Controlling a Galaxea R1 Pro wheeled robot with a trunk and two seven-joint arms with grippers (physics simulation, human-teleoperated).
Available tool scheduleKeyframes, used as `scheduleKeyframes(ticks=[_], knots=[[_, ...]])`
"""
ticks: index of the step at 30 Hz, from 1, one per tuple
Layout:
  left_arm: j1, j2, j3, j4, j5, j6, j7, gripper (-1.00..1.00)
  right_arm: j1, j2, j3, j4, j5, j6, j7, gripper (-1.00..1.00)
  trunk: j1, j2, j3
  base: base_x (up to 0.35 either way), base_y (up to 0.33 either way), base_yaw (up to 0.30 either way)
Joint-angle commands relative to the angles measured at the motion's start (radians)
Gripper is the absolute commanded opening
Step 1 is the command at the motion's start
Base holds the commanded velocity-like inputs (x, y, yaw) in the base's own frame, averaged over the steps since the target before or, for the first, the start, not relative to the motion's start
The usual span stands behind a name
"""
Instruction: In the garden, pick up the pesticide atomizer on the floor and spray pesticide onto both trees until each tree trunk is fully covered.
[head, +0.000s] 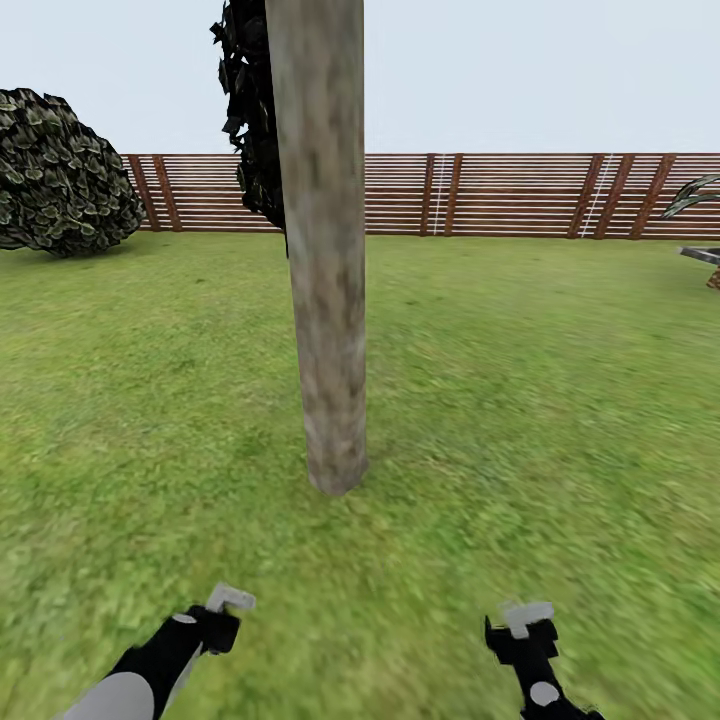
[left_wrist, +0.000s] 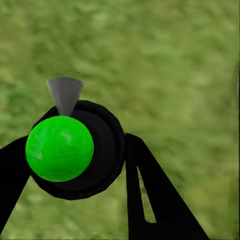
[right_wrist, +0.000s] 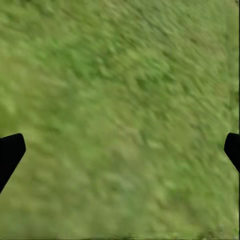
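Note:
In the left wrist view the pesticide atomizer (left_wrist: 75, 150) is a round black body with a bright green ball (left_wrist: 59, 148) and a grey cone nozzle (left_wrist: 65, 93). My left gripper (left_wrist: 75, 155) is shut on it, a black finger (left_wrist: 155, 200) pressed against each side. From the head view, that left gripper (head: 225, 608) hangs low over the grass, short of a thick mottled grey-beige tree trunk (head: 325, 300) standing straight ahead. My right gripper (head: 525, 620) is open over bare grass, its fingertips (right_wrist: 10, 152) spread wide apart.
Green lawn (head: 520, 400) spreads all around the trunk. A black-leaved tree (head: 248, 110) stands just behind it. A dark leafy bush (head: 60, 175) sits far left, the brown slat fence (head: 500, 195) closes the back, and palm fronds (head: 695, 195) poke in at the right edge.

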Motion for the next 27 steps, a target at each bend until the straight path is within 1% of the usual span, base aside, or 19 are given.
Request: scheduleKeyframes(ticks=[1,2,3,4,5,6,8,10,11,12,14,17,21,27], knots=[[0.000,-0.009,0.018,-0.002,0.029,0.034,0.010,-1.00,0.001,-0.001,-0.007,0.020,-0.035,-0.027,-0.035,1.00,0.000,0.000,-0.001,0.000,0.000,0.000],[0.000,-0.015,0.024,-0.001,0.062,0.054,0.026,-1.00,0.003,-0.001,-0.006,0.046,-0.095,-0.052,-0.060,1.00,0.000,0.000,-0.001,0.000,0.000,0.000],[0.000,-0.021,0.028,-0.002,0.106,0.073,0.049,-1.00,0.004,-0.002,-0.006,0.057,-0.120,-0.062,-0.070,1.00,0.000,0.000,-0.001,0.000,0.000,0.000],[0.000,-0.022,0.029,-0.003,0.118,0.078,0.056,-1.00,0.004,-0.002,-0.006,0.061,-0.129,-0.066,-0.073,1.00,0.000,0.000,-0.001,0.000,0.000,0.000],[-0.002,-0.028,0.028,-0.010,0.148,0.089,0.071,-1.00,0.005,-0.004,-0.005,0.070,-0.151,-0.074,-0.080,1.00,0.000,0.000,-0.001,0.000,0.000,0.000],[-0.005,-0.034,0.027,-0.012,0.156,0.094,0.074,-1.00,0.005,-0.004,-0.005,0.072,-0.157,-0.076,-0.082,1.00,0.000,0.000,-0.001,0.000,0.000,0.000],[-0.009,-0.048,0.024,-0.014,0.162,0.117,0.078,-1.00,0.005,-0.004,-0.005,0.074,-0.163,-0.077,-0.083,1.00,0.000,0.000,-0.001,0.000,0.000,0.000],[-0.015,-0.071,0.020,-0.017,0.164,0.193,0.081,-1.00,0.005,-0.005,-0.005,0.075,-0.167,-0.079,-0.085,1.00,0.000,0.000,-0.001,0.000,0.000,0.000],[-0.017,-0.076,0.019,-0.019,0.164,0.207,0.081,-1.00,0.005,-0.005,-0.005,0.075,-0.168,-0.079,-0.085,1.00,0.000,0.000,-0.001,0.000,0.000,0.000],[-0.035,-0.088,0.019,-0.033,0.164,0.257,0.081,-1.00,0.005,-0.003,-0.005,0.075,-0.169,-0.079,-0.086,1.00,0.000,0.000,-0.001,0.000,0.000,0.000],[-0.060,-0.092,0.019,-0.046,0.166,0.300,0.079,-1.00,0.006,0.000,-0.005,0.076,-0.172,-0.078,-0.087,1.00,0.000,0.000,-0.001,0.000,0.000,0.000],[-0.107,-0.098,0.020,-0.066,0.168,0.345,0.076,-1.00,0.006,0.004,-0.005,0.078,-0.173,-0.078,-0.086,1.00,0.000,0.000,-0.001,0.000,0.000,0.000],[-0.130,-0.108,0.021,-0.073,0.168,0.355,0.077,-1.00,0.006,0.005,-0.005,0.079,-0.173,-0.078,-0.084,1.00,0.000,0.000,-0.001,0.021,0.000,0.000],[-0.131,-0.112,0.022,-0.084,0.170,0.354,0.077,-1.00,0.006,0.006,-0.005,0.081,-0.171,-0.078,-0.083,1.00,0.000,0.000,-0.001,0.255,-0.047,0.000]])
